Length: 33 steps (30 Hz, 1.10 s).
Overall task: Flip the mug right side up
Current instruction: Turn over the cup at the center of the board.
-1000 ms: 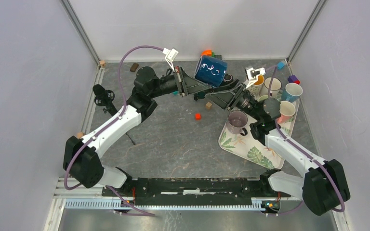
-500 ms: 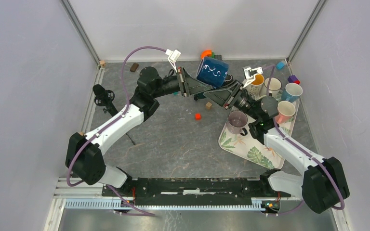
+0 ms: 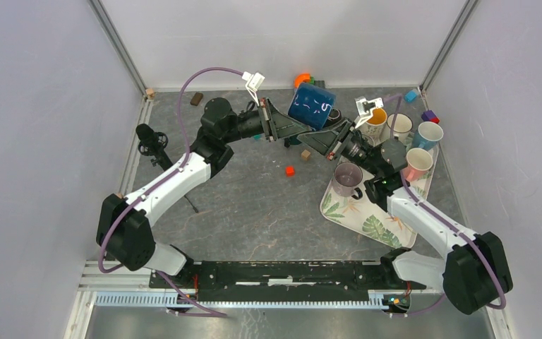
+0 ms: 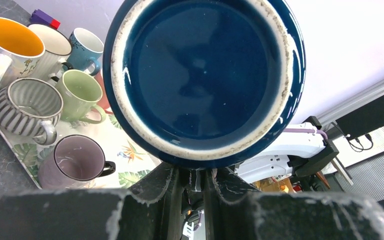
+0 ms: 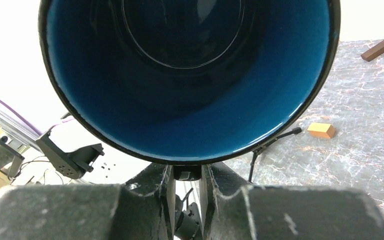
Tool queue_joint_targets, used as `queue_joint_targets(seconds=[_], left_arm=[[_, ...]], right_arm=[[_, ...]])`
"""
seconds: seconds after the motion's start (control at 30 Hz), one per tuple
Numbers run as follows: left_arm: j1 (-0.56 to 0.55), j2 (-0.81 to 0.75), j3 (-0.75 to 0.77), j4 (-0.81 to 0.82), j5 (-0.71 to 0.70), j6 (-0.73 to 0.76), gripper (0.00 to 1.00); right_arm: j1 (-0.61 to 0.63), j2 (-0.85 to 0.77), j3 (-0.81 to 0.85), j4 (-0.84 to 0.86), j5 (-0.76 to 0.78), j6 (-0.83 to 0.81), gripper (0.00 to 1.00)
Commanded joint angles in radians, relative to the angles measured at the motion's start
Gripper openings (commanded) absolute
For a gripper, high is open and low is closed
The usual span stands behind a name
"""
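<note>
— Left gripper (image 4: 192, 176), how does it stand?
— Its jaws are almost closed. They pinch something thin at the lower edge of the blue mug (image 3: 311, 104), just under the base. It looks like the handle, but I cannot tell for sure. The round glazed base fills most of the left wrist view.
— And the right gripper (image 5: 186, 173)?
— It is narrow too, and it clamps the same mug from the opposite end. In the right wrist view the open mouth of the mug faces the camera, dark blue inside. The two fingers (image 5: 152, 187) come together right below the rim, with a small dark piece between them.
— So where is the mug exactly?
— It is in the air, above the far middle part of the table (image 3: 254, 205), between both arms. It lies on its side, a little tilted, with the base toward the left arm and the mouth toward the right arm.
— What is around it?
— To the right there is a tray (image 3: 375, 227) with a leaf print. A purple mug (image 3: 347, 176) stands upright on its near-left part. More mugs stand at its far end, among them a yellow-lined mug (image 3: 375, 121), a teal mug (image 3: 429, 134) and a pink cup (image 3: 418, 164). A small red cube (image 3: 289, 170) lies on the table, nearer to the arm bases than the held mug.
</note>
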<state>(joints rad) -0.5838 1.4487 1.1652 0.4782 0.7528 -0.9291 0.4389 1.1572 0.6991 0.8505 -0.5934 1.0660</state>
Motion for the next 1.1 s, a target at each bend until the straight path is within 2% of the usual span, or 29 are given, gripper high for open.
queue_joint_targets(seconds=[0.0, 0.03, 0.23, 0.27, 0.3, 0.5, 0.8, 1.07], left_arm=[[-0.010, -0.003, 0.042, 0.059, 0.043, 0.014, 0.21], [-0.009, -0.005, 0.045, 0.051, 0.040, 0.020, 0.29], [-0.009, -0.016, 0.050, -0.001, 0.024, 0.058, 0.54], [-0.008, -0.021, 0.050, -0.032, 0.017, 0.079, 0.65], [-0.009, -0.022, 0.050, -0.047, 0.013, 0.087, 0.67], [-0.009, -0.027, 0.073, -0.226, -0.048, 0.210, 0.75], [-0.009, -0.043, 0.070, -0.368, -0.101, 0.291, 0.92], [-0.009, -0.071, 0.083, -0.473, -0.153, 0.358, 0.99]], right_arm=[[0.006, -0.025, 0.048, -0.012, 0.009, -0.081, 0.00], [0.005, -0.028, 0.048, -0.017, 0.010, -0.085, 0.00], [0.006, -0.046, 0.048, -0.056, 0.024, -0.117, 0.00], [0.005, -0.053, 0.046, -0.071, 0.032, -0.130, 0.00], [0.006, -0.056, 0.046, -0.079, 0.035, -0.135, 0.00], [0.005, -0.087, 0.055, -0.191, 0.082, -0.215, 0.00], [0.005, -0.140, 0.065, -0.342, 0.158, -0.320, 0.00], [0.006, -0.185, 0.063, -0.436, 0.215, -0.383, 0.00]])
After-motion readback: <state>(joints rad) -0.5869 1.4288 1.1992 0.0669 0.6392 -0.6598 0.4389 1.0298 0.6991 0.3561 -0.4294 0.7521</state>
